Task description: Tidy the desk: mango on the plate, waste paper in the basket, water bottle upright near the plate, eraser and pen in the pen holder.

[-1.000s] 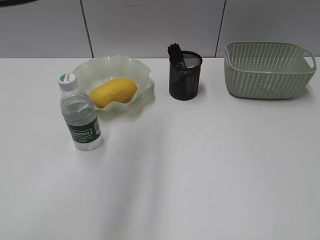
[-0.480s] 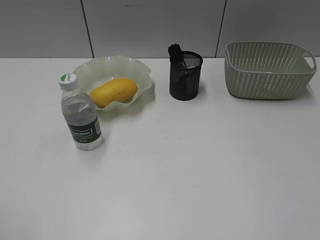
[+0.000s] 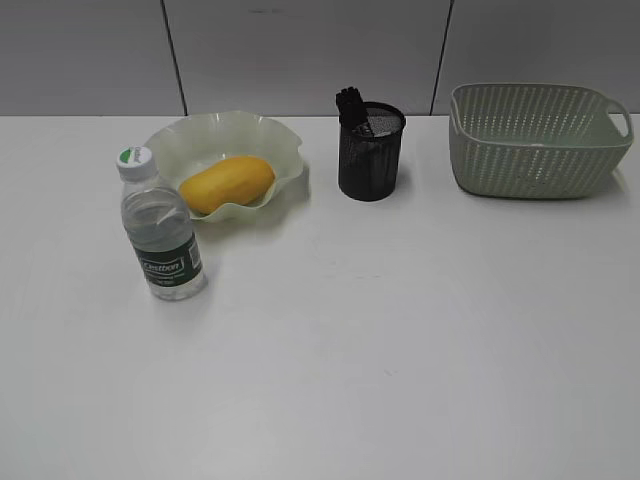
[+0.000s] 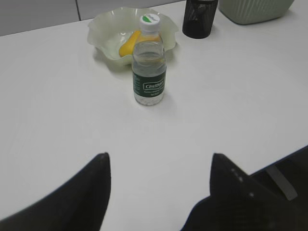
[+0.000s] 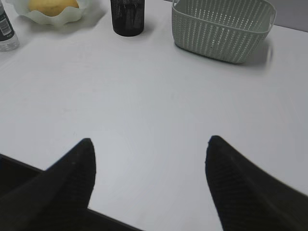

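Note:
The yellow mango point(image 3: 227, 183) lies in the wavy green plate point(image 3: 190, 135) at the desk's point(image 3: 400, 330) back left. In front of the plate the water bottle point(image 3: 160, 226) stands upright. The black mesh pen holder point(image 3: 370, 155) stands mid-back with a dark pen point(image 3: 348, 103) poking out; I cannot see the eraser. The green basket point(image 3: 535, 140) sits back right; the waste paper does not show. Neither arm appears in the exterior view. My left gripper point(image 4: 159, 156) is open over bare desk, well short of the bottle point(image 4: 149, 67). My right gripper point(image 5: 149, 142) is open and empty near the front edge.
A grey panelled wall point(image 3: 300, 50) runs behind the desk. The desk's front edge shows dark at the bottom of both wrist views point(image 5: 14, 168).
A faint shadow on the desk's left-centre a second ago is gone. The objects have not moved.

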